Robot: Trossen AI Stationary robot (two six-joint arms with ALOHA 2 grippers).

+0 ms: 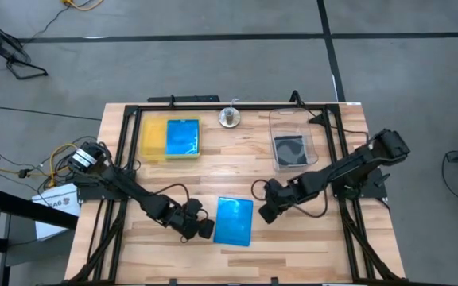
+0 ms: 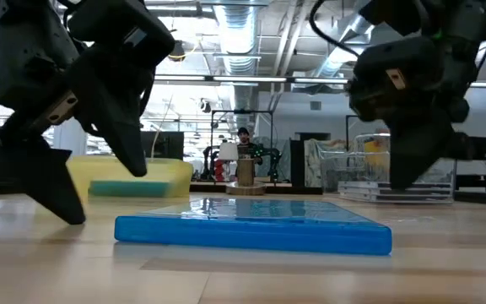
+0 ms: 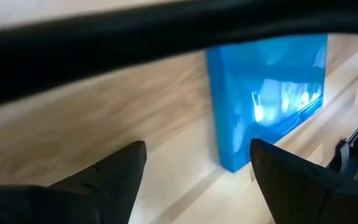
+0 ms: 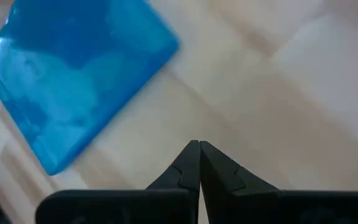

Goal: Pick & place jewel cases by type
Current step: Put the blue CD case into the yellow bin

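A translucent blue jewel case (image 1: 234, 221) lies flat on the wooden table near its front middle. My left gripper (image 1: 206, 228) stands open just off the case's left edge. In the left wrist view its fingers straddle one corner (image 3: 230, 163) of the case without visibly touching it. My right gripper (image 1: 265, 213) is shut and hovers low over the bare wood by the case's right edge, pointing down (image 4: 199, 144). A second blue case (image 1: 183, 137) lies in the yellow tray (image 1: 151, 140). A clear case with a black inside (image 1: 290, 149) lies in the see-through tub (image 1: 293, 127).
A small metal stand (image 1: 229, 117) sits at the far middle of the table. The tray is at the far left and the tub at the far right. Bare wood lies between them and the near case. A person shows far off in the room (image 2: 243, 135).
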